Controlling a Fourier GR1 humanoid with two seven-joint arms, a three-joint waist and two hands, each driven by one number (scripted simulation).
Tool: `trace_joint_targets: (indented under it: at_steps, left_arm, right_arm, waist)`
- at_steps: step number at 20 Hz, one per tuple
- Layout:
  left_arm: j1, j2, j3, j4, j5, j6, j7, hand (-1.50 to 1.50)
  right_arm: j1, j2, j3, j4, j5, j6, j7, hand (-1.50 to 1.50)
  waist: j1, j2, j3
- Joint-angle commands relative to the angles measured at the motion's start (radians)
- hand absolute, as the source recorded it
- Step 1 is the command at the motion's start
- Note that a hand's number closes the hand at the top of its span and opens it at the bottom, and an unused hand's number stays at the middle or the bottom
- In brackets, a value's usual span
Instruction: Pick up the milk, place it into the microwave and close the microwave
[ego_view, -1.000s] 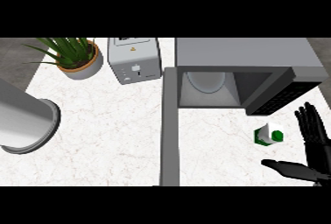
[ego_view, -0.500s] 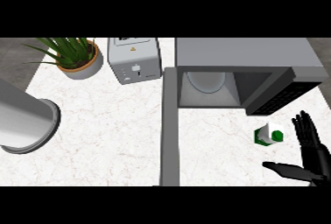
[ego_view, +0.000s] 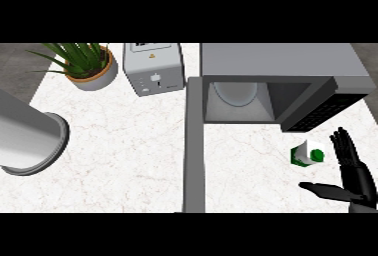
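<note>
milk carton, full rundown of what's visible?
The milk is a small white carton with green sides and a round green cap on top. It stands upright on the white marble counter, in front of the open microwave, to the right of its door. The right hand, fingers straight, is just to its right, not touching it. Nothing else contacts it.

- The bench is white marble with faint brownish veins.
- The microwave is grey, its open door a darker grey, the cavity pale with a whitish round plate inside, the control panel black.
- The milk is a white carton with green sides and a green cap.
- The right hand is black.
- The toaster is light grey.
- The plant has green leaves in a grey pot with an orange-tan rim.
- The cylindrical object at the left edge is grey.
</note>
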Motion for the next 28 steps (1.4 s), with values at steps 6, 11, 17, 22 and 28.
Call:
trace_joint_targets:
  at_steps: [6, 11, 17, 22, 28]
  left_arm:
    - [0.032, -0.055, -0.022, -0.077, -0.019, -0.011, 0.033, -1.5]
    - [0.046, -0.035, 0.01, -0.087, 0.051, -0.016, 0.067, -1.5]
    - [0.004, -0.026, 0.017, 0.009, 0.022, -0.05, 0.025, -1.5]
    - [0.026, -0.036, 0.025, -0.032, 0.049, -0.045, 0.04, -1.5]
    - [0.054, 0.023, 0.111, 0.019, 0.121, -0.101, 0.03, -1.5]
  right_arm:
    - [-0.134, -0.05, -0.01, 0.378, 0.075, -0.087, -0.269, -1.5]
    - [-0.199, -0.047, -0.021, 0.514, 0.072, -0.06, -0.328, 1.5]
    - [-0.225, -0.028, 0.032, 0.457, 0.125, -0.109, -0.385, 1.5]
    - [-0.268, 0.02, -0.006, 0.472, 0.096, -0.175, -0.394, 1.5]
    - [-0.293, 0.139, -0.018, 0.454, 0.086, -0.307, -0.381, 1.5]
  waist:
    - [0.009, 0.003, 0.001]
    - [0.016, 0.005, 0.002]
    - [0.008, 0.004, 0.002]
    - [0.017, 0.005, 0.002]
    - [0.016, 0.003, 0.001]
